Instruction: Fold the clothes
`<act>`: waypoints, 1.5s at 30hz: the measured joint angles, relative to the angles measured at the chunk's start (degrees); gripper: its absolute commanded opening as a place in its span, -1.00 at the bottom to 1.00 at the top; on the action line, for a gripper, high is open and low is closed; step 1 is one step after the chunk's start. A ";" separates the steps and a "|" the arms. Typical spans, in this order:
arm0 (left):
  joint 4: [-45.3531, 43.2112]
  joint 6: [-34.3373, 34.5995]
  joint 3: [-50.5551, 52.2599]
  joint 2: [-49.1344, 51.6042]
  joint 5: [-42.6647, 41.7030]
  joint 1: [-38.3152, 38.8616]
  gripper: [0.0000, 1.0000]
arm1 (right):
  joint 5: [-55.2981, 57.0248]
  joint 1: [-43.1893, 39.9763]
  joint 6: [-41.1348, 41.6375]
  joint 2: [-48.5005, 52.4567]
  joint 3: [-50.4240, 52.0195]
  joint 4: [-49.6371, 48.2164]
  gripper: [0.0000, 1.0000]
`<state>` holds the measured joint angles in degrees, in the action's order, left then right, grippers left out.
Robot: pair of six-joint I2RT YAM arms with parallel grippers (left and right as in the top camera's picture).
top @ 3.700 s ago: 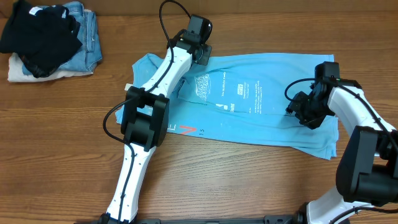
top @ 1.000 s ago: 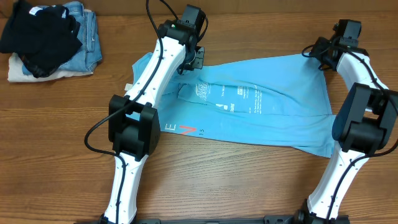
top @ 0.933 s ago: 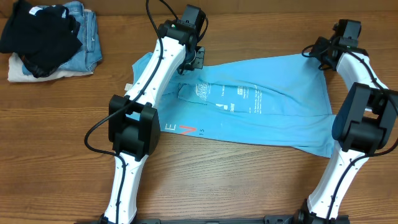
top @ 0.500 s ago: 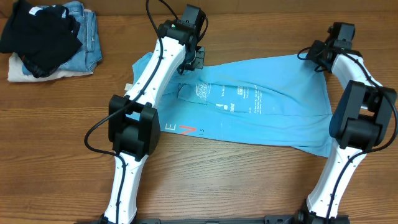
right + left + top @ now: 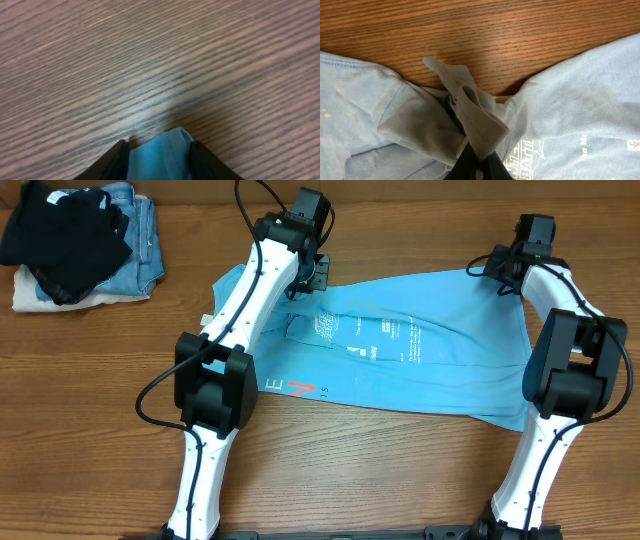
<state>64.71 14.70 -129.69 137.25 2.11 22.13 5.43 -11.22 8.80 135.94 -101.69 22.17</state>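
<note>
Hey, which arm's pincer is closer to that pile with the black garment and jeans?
Left. The left pincer pinches the T-shirt a little to the right of the pile; the right pincer sits at the shirt's far corner, well beyond.

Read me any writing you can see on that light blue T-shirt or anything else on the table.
"E" and a red "V": red-and-white lettering on the light sky-blue cotton T-shirt, lower left edge; smaller marks beside them unreadable.
White printed logo and text lines mid-shirt: too small overhead, cut off in the left wrist view.
</note>
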 measured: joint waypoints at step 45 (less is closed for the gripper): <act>20.68 8.98 -1.18 -5.46 11.37 -0.83 -0.92 | 5.22 -5.46 24.24 -1.79 -31.80 64.61 -0.92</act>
<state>85.38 23.68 -130.87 131.79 13.47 21.30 10.66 -16.69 33.04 134.15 -133.49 86.78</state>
